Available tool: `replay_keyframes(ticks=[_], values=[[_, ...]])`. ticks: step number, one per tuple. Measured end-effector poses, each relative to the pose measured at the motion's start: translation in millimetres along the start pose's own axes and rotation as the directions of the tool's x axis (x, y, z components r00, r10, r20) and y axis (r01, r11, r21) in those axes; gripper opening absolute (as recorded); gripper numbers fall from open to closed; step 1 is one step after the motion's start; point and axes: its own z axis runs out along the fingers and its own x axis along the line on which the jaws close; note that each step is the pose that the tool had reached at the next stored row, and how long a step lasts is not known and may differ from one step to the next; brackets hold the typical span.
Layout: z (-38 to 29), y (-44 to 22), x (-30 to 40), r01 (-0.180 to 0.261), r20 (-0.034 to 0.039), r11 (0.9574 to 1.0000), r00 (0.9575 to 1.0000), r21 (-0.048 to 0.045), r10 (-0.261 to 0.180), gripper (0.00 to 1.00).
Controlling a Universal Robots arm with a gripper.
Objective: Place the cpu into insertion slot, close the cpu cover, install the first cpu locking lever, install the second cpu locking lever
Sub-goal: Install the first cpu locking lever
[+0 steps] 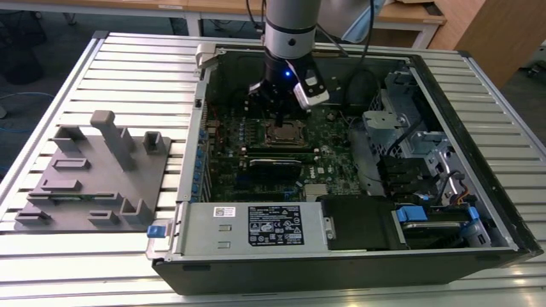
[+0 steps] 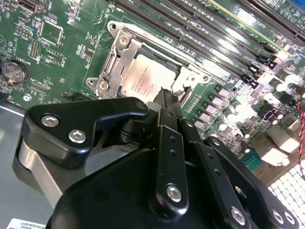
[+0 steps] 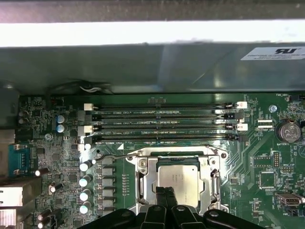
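First wrist view puts the gripper (image 3: pixel 165 193) straight over the socket, with its two black fingers drawn together, no gap showing between them and nothing visibly held. The cpu (image 3: pixel 180 181) lies flat in the insertion slot (image 1: pixel 271 136), its pale metal top facing up. The cpu cover (image 3: pixel 208 183) looks to be folded down around it, with silvery frame bars on either side of the chip and the chip showing through the window.

The fingertips stand at the chip's edge farthest from the memory slots (image 3: pixel 162 124), so the chip and cover lie just ahead of the tips, between them and those slots. Whether the tips touch the metal or hang just above it cannot be told. The second wrist view shows the same narrow tips by the chip's rim, near a small hooked wire end at the cover's side.

A thin wire locking lever (image 3: pixel 114 155) runs along the socket's edge on the memory-slot side. Its long axis is parallel to the slots and crosswise to the line from the fingertips to the chip. Whether it is latched under its catch is not clear.

In the exterior view the arm comes down into the open computer case (image 1: pixel 341 262) onto the middle of the motherboard (image 1: pixel 230 160). A grey fixture (image 1: pixel 94 179) sits well apart on the slatted table (image 1: pixel 102 268), toward the exterior view's left.

Judging from this, seating the chip is done and the cover appears closed, while the state of the levers is uncertain.
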Motion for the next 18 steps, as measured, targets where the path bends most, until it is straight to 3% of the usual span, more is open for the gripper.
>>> replay_keyframes(ticks=[7,12,18], values=[[-5.7,0.1,-0.1,0.000,0.0000,1.0000,1.0000,-0.0006,0.000,0.11],[-5.9,0.1,0.1,0.000,0.0000,1.0000,1.0000,-0.0007,0.000,0.11],[-5.8,-0.3,9.5,0.000,0.0011,1.0000,1.0000,-0.0007,0.000,0.11]])
